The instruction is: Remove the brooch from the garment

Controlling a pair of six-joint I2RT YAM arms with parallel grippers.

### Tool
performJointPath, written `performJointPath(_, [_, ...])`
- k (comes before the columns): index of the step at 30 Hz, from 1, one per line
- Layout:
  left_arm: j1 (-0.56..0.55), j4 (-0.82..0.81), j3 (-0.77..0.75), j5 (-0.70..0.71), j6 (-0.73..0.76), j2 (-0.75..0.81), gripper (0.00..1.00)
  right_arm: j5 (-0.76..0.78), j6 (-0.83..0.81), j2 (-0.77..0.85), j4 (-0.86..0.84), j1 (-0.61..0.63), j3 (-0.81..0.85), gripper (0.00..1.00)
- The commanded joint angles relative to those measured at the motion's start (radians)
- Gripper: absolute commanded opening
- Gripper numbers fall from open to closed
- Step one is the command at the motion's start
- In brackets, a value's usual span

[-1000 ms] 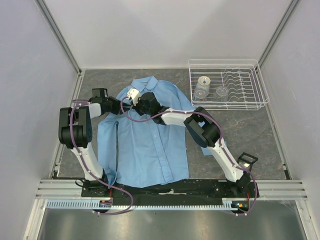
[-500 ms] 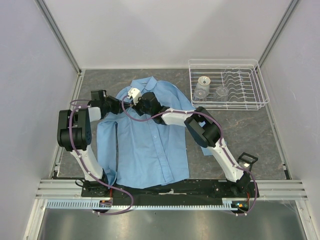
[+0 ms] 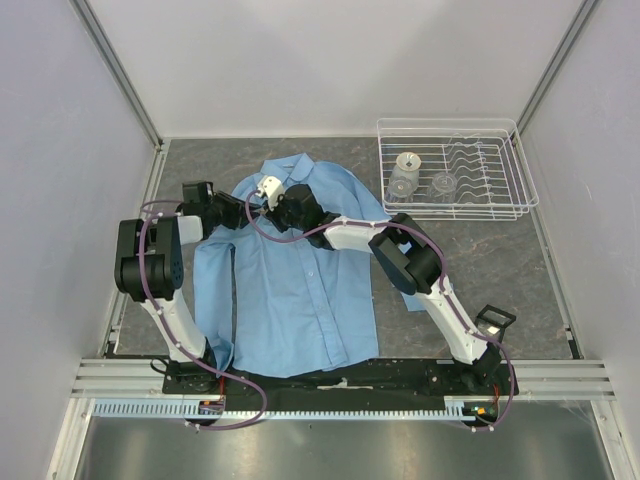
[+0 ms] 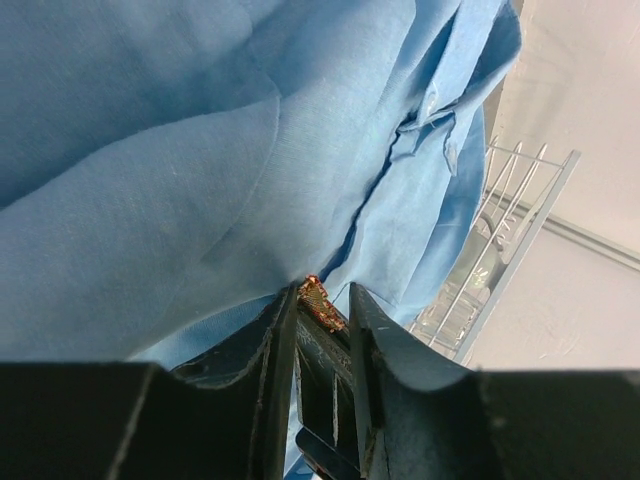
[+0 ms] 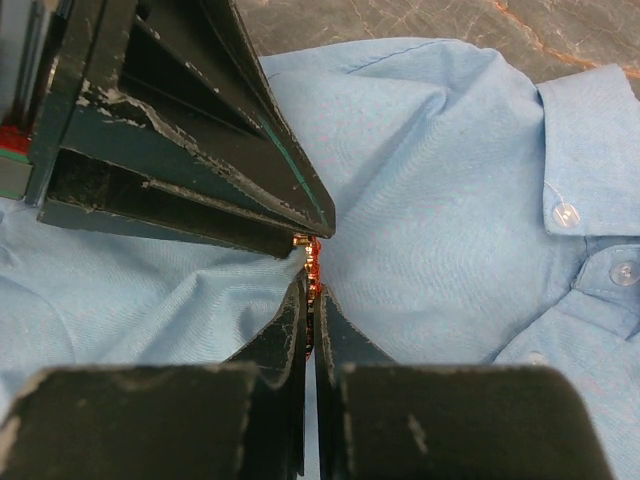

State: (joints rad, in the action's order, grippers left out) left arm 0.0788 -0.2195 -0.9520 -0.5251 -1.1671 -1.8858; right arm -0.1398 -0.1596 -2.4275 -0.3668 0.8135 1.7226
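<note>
Right gripper (image 5: 310, 296) has its two fingers pressed together, and the tiny orange-red brooch (image 5: 311, 258) sits pinched at their very tips; only the right wrist view shows this, along with a ridge of cloth drawn up to the pin. Left gripper (image 4: 322, 294) comes in from the opposite side; its own camera shows the jaws standing apart with the brooch in the gap between them and a dark shape, seemingly the other gripper's fingers, just below the pin; whether the left pads actually touch the pin I cannot tell. From above, the brooch is hidden under the two wrists, which meet nose to nose; that view does give the layout: the light blue shirt (image 3: 300, 290) lies flat on the grey tabletop (image 3: 500, 270), collar toward the far edge, hem toward the near edge, left of centre; the grippers meet on its upper chest just below the collar, on the side nearer the left edge. A wire dish rack (image 3: 450, 123) stands at the far right corner, holding a small tin (image 3: 406, 163) and a clear glass (image 3: 443, 183); its wires also show past the cloth in the left wrist view. The right wrist view shows the collar (image 5: 590, 140) and a clear button (image 5: 565, 213) on it.
</note>
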Motion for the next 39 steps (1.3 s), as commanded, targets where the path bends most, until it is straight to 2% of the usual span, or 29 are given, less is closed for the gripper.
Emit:
performJointPath(1, [-0.001,-0.044,0.004,0.011,-0.028,-0.019,0.35,-0.063,0.023,0.073,-0.061,0.004,-0.009,0.00])
performJointPath(22, [-0.019,-0.060,-0.007,0.004,-0.036,-0.056,0.35,-0.179,0.068,0.062,-0.187,-0.004,-0.035,0.00])
performJointPath(39, [-0.028,-0.087,-0.027,-0.030,-0.054,-0.088,0.38,-0.210,0.080,0.047,-0.175,-0.002,-0.014,0.00])
